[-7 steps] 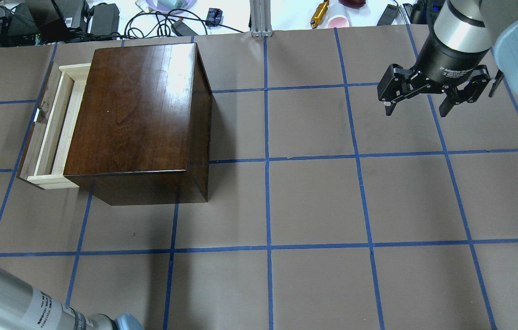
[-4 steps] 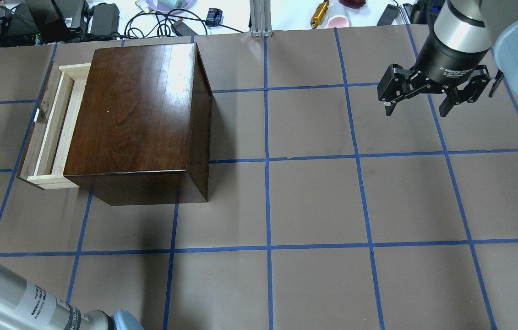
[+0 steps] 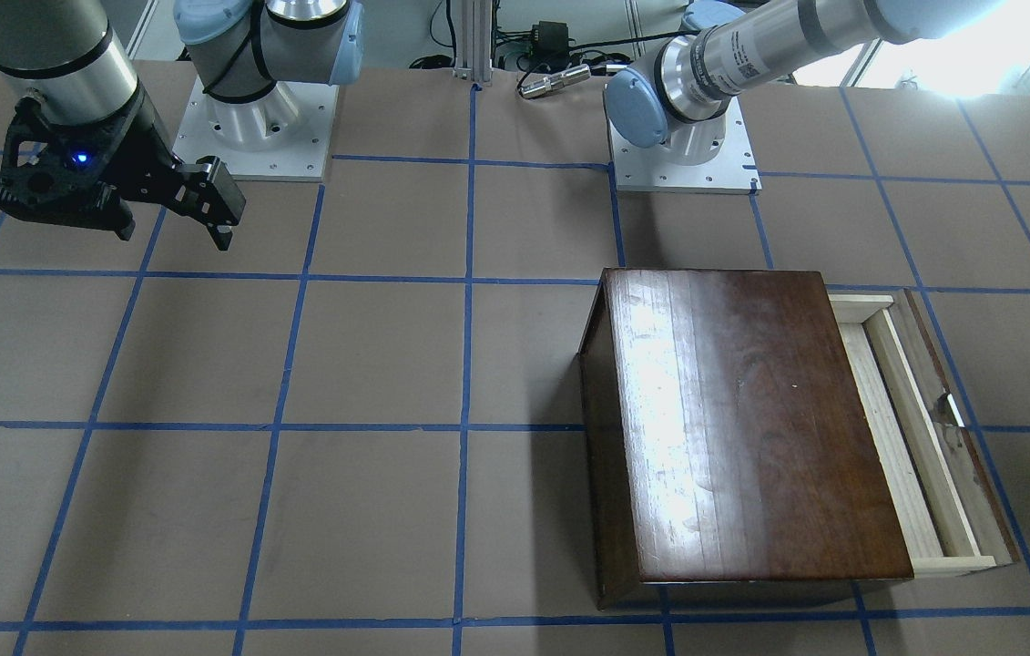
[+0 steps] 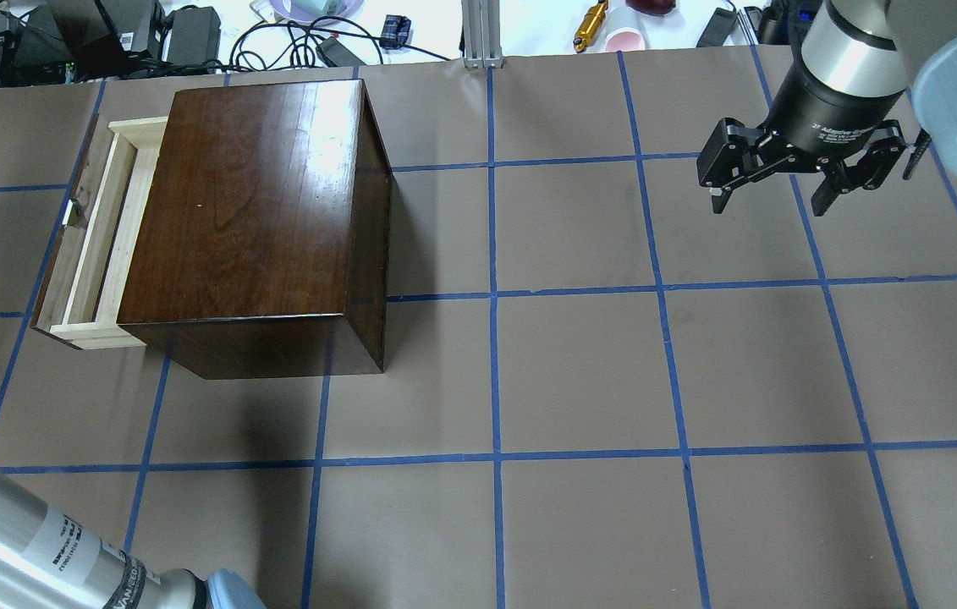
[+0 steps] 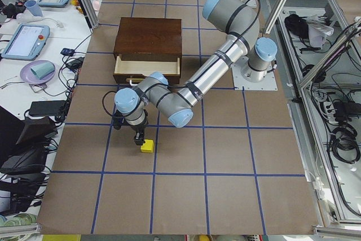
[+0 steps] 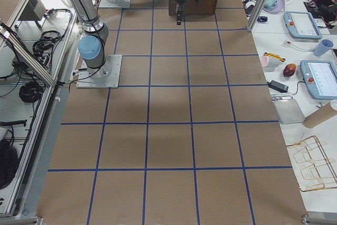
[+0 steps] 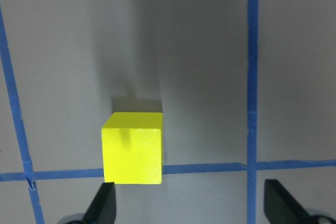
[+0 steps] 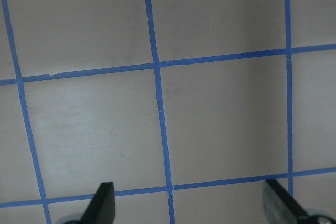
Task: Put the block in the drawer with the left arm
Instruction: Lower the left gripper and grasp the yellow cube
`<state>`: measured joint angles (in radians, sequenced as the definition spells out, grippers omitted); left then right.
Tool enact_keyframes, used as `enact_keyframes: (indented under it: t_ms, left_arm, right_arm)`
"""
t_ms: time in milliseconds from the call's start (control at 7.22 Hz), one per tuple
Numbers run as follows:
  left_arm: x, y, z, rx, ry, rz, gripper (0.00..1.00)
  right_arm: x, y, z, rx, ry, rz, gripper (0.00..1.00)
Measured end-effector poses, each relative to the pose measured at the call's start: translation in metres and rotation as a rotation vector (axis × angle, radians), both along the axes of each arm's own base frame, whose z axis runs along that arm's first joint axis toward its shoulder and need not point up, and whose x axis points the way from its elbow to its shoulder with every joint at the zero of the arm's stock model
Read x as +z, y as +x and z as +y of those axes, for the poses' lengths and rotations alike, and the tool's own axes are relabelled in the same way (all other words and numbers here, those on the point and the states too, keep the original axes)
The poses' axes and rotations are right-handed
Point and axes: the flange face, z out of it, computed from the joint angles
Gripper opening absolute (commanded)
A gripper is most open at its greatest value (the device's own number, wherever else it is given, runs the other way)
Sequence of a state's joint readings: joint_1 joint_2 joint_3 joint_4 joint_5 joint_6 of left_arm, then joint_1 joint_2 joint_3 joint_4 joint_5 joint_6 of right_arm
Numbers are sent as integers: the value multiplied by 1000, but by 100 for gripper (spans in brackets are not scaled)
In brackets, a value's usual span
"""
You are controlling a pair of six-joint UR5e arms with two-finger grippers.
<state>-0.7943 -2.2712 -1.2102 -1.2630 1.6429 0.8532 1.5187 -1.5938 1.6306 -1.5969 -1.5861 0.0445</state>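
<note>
We counted one block (image 7: 132, 148), one drawer (image 4: 97, 237), one box (image 4: 250, 211), left claw (image 7: 191, 203) and right claw (image 4: 770, 203) both spread, on a blue-taped bench (image 4: 580, 372)

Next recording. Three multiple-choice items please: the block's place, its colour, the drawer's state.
1. Where is the block relative to the drawer?
A inside it
B outside it, on the table
C balanced on its front

2. What colour is the block?
A yellow
B red
C green

3. How is the drawer?
A shut
B lifted out
C pulled partly open

Answers:
1 B: the exterior left view shows it on the table, apart from the drawer.
2 A: this is plain in the left wrist view.
3 C: its pale sides stick out in the overhead view.
</note>
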Motion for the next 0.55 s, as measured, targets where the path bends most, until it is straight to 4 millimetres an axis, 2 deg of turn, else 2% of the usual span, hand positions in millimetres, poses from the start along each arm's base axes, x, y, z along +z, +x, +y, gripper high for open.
enact_keyframes:
  t_ms: [554]
  left_arm:
    - [-36,24,0,-6,-10,-15,100]
  right_arm:
    - [0,0,0,0,0,0,100]
